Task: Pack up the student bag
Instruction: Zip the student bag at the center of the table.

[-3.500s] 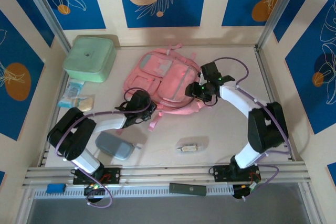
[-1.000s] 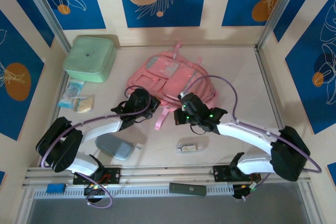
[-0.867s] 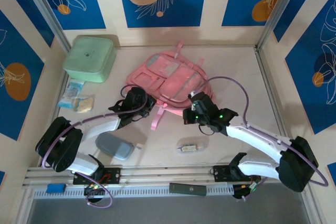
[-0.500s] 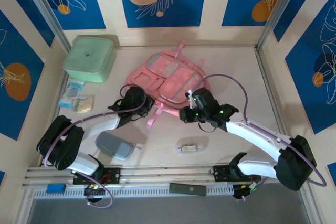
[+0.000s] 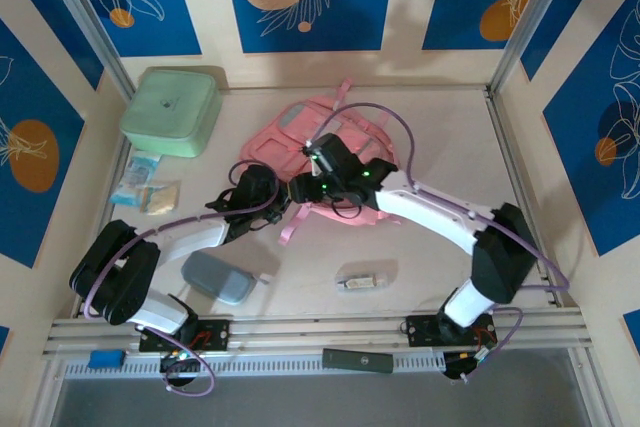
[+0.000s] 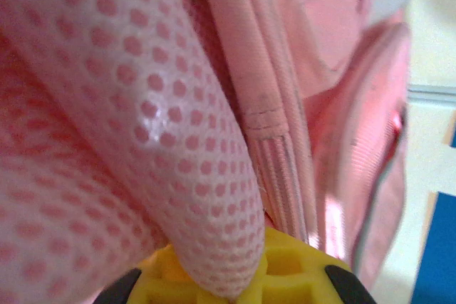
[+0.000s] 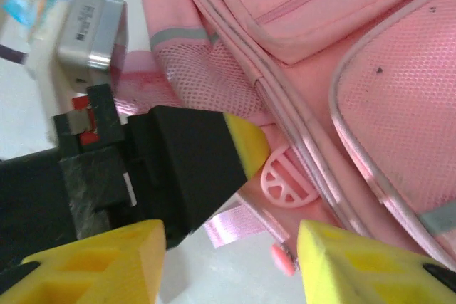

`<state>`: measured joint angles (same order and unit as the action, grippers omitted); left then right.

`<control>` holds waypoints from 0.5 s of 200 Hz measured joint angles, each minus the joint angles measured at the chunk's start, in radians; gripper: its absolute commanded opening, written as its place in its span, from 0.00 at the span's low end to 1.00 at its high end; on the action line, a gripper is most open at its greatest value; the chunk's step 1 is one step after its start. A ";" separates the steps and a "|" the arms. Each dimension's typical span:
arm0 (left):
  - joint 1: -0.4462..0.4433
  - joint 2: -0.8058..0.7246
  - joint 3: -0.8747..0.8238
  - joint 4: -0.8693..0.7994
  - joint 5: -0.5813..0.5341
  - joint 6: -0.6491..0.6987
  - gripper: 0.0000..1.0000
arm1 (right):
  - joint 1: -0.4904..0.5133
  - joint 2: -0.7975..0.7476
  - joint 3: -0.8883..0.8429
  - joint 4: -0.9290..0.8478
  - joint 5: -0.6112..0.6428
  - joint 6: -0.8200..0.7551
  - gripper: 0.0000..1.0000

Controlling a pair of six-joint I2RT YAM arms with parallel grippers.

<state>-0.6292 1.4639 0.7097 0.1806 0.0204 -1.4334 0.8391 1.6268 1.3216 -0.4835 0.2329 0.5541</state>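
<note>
Your student bag [image 5: 285, 137], a pink backpack, lies flat on the table [image 5: 440, 147] toward the far wall. A mint-green square box [image 5: 170, 110] sits off its far-left corner, and a grey-blue pouch [image 5: 218, 277] lies at the near left. Your left gripper [image 6: 228, 286] is pinched tight on the bag's pink mesh at its near-left edge. Your right gripper [image 7: 228, 258] hovers just beside it over the bag's near edge, fingers spread with nothing between them. A small pale item [image 5: 358, 280] lies apart on the near side.
</note>
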 measured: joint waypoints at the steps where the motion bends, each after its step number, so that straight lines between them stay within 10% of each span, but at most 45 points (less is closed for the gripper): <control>1: 0.000 0.000 0.000 -0.001 0.000 0.000 0.00 | 0.001 0.002 0.002 -0.002 0.003 0.001 0.49; 100: -0.012 0.002 0.000 0.020 -0.002 -0.006 0.00 | 0.034 0.043 -0.009 -0.116 0.156 0.059 0.41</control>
<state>-0.6411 1.4654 0.7097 0.2008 0.0189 -1.4391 0.8734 1.6699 1.3125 -0.5991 0.3885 0.6128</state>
